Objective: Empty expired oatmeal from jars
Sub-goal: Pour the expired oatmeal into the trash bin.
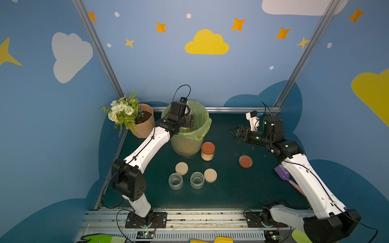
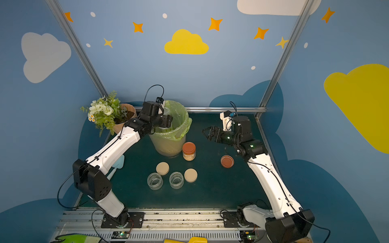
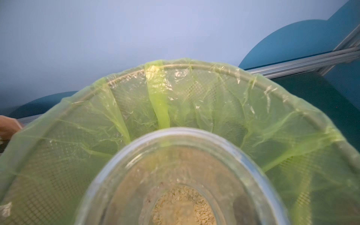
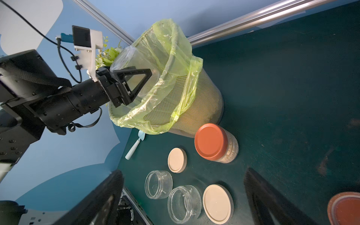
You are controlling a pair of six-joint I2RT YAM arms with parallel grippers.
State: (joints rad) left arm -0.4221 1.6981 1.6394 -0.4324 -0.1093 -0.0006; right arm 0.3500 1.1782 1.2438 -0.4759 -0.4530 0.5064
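Left fingers (image 4: pixel 134 70) pinch an open jar (image 4: pixel 134 62) tipped over the bin (image 4: pixel 194 109), near its rim (oatmeal (image 3: pixel 183 206) shows through the glass). Right fingers (image 1: pixel 234 128) are spread above bare desk (image 1: pixel 221 189), well apart from the lidded jar (image 1: pixel 207 151).

Two empty jars (image 1: pixel 175 181) (image 1: pixel 197 179) stand open and upright on the counter (image 1: pixel 231 189), with beige lids (image 1: pixel 181 168) (image 1: pixel 210 175) beside them. A rust-lidded jar (image 1: pixel 208 151) of oatmeal (image 1: pixel 207 157) stands just beside the bin (image 1: pixel 187 145). A fourth jar (image 4: pixel 132 64), lidless, tilts over the bin in the left tool (image 4: pixel 144 74).
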